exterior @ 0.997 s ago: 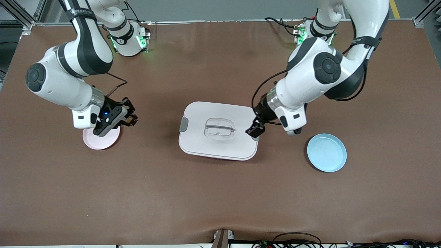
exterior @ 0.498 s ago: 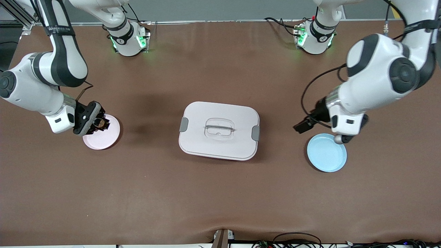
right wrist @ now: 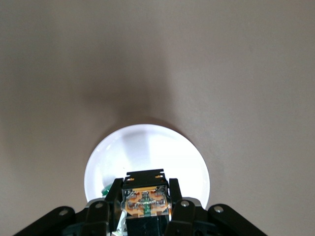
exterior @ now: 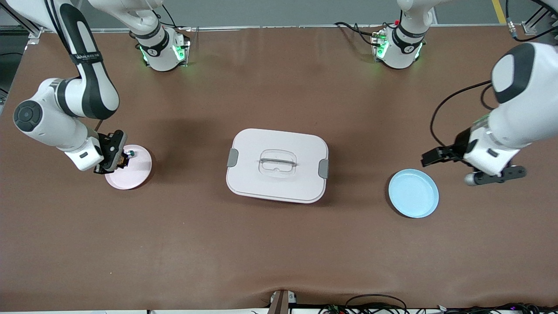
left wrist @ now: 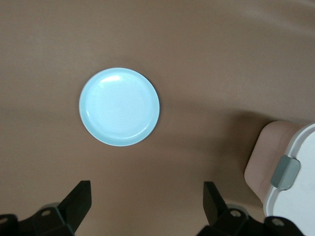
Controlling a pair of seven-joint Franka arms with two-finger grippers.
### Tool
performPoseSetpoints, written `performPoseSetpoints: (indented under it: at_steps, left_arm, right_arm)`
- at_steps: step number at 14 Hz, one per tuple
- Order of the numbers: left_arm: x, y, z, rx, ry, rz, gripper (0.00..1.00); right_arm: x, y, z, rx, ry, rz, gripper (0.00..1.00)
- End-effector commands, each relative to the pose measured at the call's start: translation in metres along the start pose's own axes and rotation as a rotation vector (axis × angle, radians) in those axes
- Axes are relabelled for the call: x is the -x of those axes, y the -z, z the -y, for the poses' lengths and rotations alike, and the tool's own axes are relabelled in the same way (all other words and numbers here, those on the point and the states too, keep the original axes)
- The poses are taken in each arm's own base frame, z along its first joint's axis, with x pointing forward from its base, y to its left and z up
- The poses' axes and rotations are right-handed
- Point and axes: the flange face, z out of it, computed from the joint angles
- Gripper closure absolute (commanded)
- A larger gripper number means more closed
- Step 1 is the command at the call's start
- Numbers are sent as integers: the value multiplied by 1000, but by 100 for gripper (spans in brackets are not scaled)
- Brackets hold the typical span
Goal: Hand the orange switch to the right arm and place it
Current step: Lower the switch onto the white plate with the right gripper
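The brown matte surface (exterior: 279, 244) carried a white rounded-rectangular lidded container (exterior: 277, 165) with grey side clips at its middle. Toward the left arm's end lay a round pale blue plate (exterior: 413, 193), and toward the right arm's end a round pale pink plate (exterior: 130, 172). The left arm bent down at its elbow, and the left hand (exterior: 429, 157) hung over bare surface beside the blue plate, its fingers (left wrist: 78, 201) spread wide and holding nothing. The right arm folded low with its wrist tipped down, and the right hand (exterior: 120, 159) sat over the pink plate's edge, clenched on the small black orange-faced switch (right wrist: 145, 202). A tiny white piece with a teal bit (exterior: 130, 153) lay on the pink plate.
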Motion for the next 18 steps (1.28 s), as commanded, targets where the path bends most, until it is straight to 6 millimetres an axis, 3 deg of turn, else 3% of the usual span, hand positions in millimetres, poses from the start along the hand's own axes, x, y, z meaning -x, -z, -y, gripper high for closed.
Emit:
performPoseSetpoints:
  at_steps: [1, 4, 7, 10, 13, 18]
  left_arm:
    - [5, 51, 18, -24, 6, -54, 0]
    - [20, 83, 16, -39, 10, -108, 0]
    - [29, 93, 17, -61, -46, -105, 0]
    - [32, 105, 23, -70, -68, -124, 0]
    - [36, 113, 23, -74, -68, -139, 0]
    - [41, 107, 12, -87, -86, -111, 0]
  right_arm:
    - [6, -16, 3, 13, 46, 34, 100]
    - [9, -36, 6, 24, 54, 40, 100]
    - [15, -61, 15, 49, 48, 39, 100]
    - [16, -71, 19, 61, 48, 38, 100]
    - [18, -82, 18, 66, 45, 39, 100]
    - [19, -106, 15, 103, 47, 40, 100]
